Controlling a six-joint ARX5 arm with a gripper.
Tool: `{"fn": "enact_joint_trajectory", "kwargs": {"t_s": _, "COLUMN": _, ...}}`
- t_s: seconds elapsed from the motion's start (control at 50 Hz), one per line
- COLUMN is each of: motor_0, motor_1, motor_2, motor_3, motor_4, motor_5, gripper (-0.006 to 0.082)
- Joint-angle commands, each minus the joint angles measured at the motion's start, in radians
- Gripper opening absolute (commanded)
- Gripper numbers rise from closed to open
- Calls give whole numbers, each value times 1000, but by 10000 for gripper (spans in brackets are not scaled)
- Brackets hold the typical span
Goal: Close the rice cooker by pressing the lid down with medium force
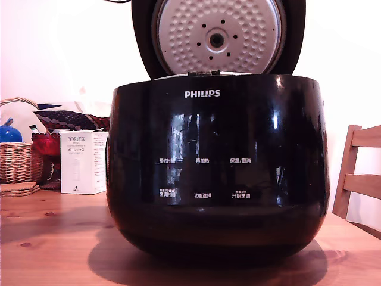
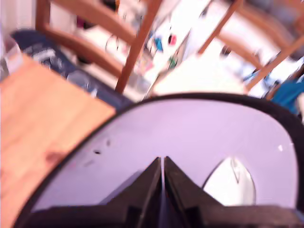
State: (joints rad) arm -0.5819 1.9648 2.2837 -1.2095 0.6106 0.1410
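Closest to the wrist camera, the gripper [image 2: 163,162] has its two dark fingers drawn together, only a hairline slit between them and nothing held. The tips hang right over the glossy outer face of the lid [image 2: 190,126], which mirrors pale light. Whether they touch it cannot be told. Past the lid's curved rim lie the wooden table [image 2: 42,137] and, farther off, blurred wooden chairs [image 2: 128,42].

In the exterior view the rice cooker [image 1: 217,170] stands on the table and fills the foreground, PHILIPS logo forward. Its lid is swung up behind the body, the dimpled metal inner disc facing the camera. The arm is not seen there. Farther back, at the exterior view's left, are a white PORLEX box [image 1: 83,162] and a wicker basket [image 1: 16,162].

The step in hand looks like the approach to the push, with the cooker fully open. Next, the shut tips probably need to bear on the lid's back, follow its hinge arc forward and down, then press firmly until it latches.
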Motion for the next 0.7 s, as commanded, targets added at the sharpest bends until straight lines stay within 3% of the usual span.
{"fn": "enact_joint_trajectory", "kwargs": {"t_s": 0.0, "motor_0": -1, "motor_1": 6, "motor_2": 3, "motor_3": -9, "motor_4": -37, "motor_5": 19, "gripper": -24}}
{"fn": "enact_joint_trajectory", "kwargs": {"t_s": 0.16, "motor_0": -11, "motor_1": 10, "motor_2": 3, "motor_3": -31, "motor_4": -88, "motor_5": 19, "gripper": -24}}
{"fn": "enact_joint_trajectory", "kwargs": {"t_s": 0.68, "motor_0": -22, "motor_1": 51, "motor_2": 3, "motor_3": -61, "motor_4": -89, "motor_5": 18, "gripper": -23}}
